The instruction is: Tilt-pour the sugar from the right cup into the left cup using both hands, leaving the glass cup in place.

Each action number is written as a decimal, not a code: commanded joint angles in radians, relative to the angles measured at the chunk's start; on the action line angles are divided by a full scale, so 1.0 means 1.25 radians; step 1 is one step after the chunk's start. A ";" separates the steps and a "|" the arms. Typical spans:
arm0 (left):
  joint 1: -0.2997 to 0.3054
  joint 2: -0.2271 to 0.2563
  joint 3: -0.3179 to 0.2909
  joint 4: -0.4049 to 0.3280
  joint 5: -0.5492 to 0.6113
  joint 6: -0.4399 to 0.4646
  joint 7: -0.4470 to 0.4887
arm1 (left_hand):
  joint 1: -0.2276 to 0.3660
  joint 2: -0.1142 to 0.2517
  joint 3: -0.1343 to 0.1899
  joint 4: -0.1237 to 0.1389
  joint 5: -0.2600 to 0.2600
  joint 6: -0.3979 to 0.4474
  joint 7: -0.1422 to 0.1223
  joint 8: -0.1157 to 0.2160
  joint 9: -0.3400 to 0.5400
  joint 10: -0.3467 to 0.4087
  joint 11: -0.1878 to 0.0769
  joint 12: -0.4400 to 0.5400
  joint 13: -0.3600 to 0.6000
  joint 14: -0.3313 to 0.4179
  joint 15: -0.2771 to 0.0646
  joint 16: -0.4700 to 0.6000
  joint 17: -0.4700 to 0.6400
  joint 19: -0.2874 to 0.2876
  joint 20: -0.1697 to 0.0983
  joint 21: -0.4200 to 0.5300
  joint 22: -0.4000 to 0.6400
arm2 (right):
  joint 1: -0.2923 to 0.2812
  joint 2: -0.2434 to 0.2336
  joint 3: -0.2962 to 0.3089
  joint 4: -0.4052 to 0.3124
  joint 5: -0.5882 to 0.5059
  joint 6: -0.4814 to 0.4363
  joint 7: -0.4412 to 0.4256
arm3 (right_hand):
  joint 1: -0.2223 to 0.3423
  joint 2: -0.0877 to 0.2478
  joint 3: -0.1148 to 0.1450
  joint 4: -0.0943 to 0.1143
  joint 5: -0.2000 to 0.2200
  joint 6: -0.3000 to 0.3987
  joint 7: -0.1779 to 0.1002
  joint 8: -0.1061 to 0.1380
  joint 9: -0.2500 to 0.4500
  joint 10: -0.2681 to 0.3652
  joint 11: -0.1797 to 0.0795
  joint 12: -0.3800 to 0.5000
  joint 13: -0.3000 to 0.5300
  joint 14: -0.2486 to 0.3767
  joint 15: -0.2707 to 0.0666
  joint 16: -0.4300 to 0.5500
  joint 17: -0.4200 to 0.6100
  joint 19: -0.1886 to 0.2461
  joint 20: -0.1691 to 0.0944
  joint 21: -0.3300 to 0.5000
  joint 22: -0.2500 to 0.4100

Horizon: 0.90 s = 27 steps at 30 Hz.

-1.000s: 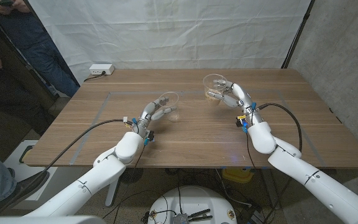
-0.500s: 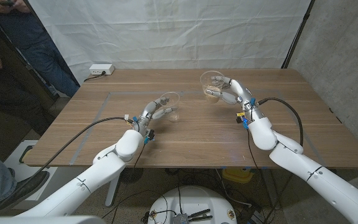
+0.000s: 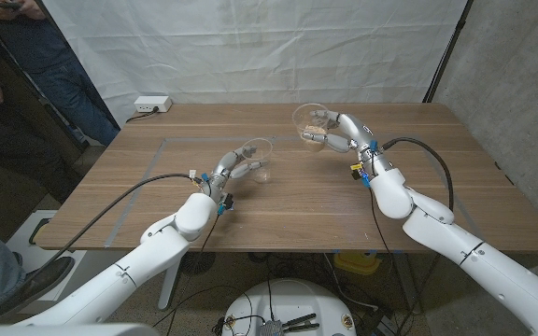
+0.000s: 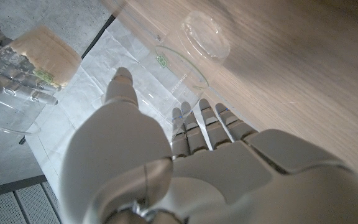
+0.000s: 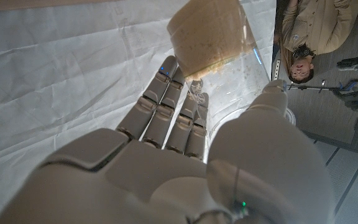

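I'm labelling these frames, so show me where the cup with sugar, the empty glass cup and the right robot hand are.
cup with sugar (image 3: 311,123), head view, on its clear wall near the rim.
empty glass cup (image 3: 257,157), head view, on its side wall.
right robot hand (image 3: 342,136), head view, on the middle of the hand.

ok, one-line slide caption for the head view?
Right robot hand holds the sugar cup raised and tilted toward the empty glass cup steadied by the left robot hand.

Both arms are glossy white rounded shells ending in a pale grey left hand (image 3: 238,165) and right hand (image 3: 343,136) with segmented fingers, black cables looping to each wrist past small blue and yellow fittings.
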 commanded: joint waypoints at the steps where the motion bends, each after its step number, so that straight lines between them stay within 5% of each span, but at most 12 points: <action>1: 0.000 0.010 0.004 -0.018 0.018 0.012 0.011 | 0.007 0.002 0.003 -0.001 -0.002 0.005 -0.001 -0.001 0.002 0.007 0.000 -0.005 0.002 0.005 -0.021 -0.001 0.001 0.002 0.005 -0.002 0.004 | 0.029 -0.008 -0.022 -0.029 -0.029 -0.060 0.047 | 0.003 0.006 -0.007 0.003 -0.004 0.012 0.002 0.001 0.001 0.015 -0.001 0.001 0.004 0.009 -0.092 -0.001 0.003 0.004 -0.090 0.003 -0.001; 27: 0.018 0.016 0.000 -0.036 0.013 0.020 0.011 | 0.013 0.002 0.003 -0.002 -0.013 0.001 0.000 -0.009 0.003 0.006 0.001 -0.012 0.003 0.002 -0.021 -0.005 0.001 -0.003 0.006 -0.006 0.004 | 0.094 -0.018 -0.084 -0.091 -0.084 -0.163 0.172 | 0.009 0.010 -0.006 0.001 -0.005 0.014 0.003 0.000 0.001 0.014 -0.001 -0.003 0.004 0.011 -0.094 -0.002 0.003 0.005 -0.090 0.004 -0.001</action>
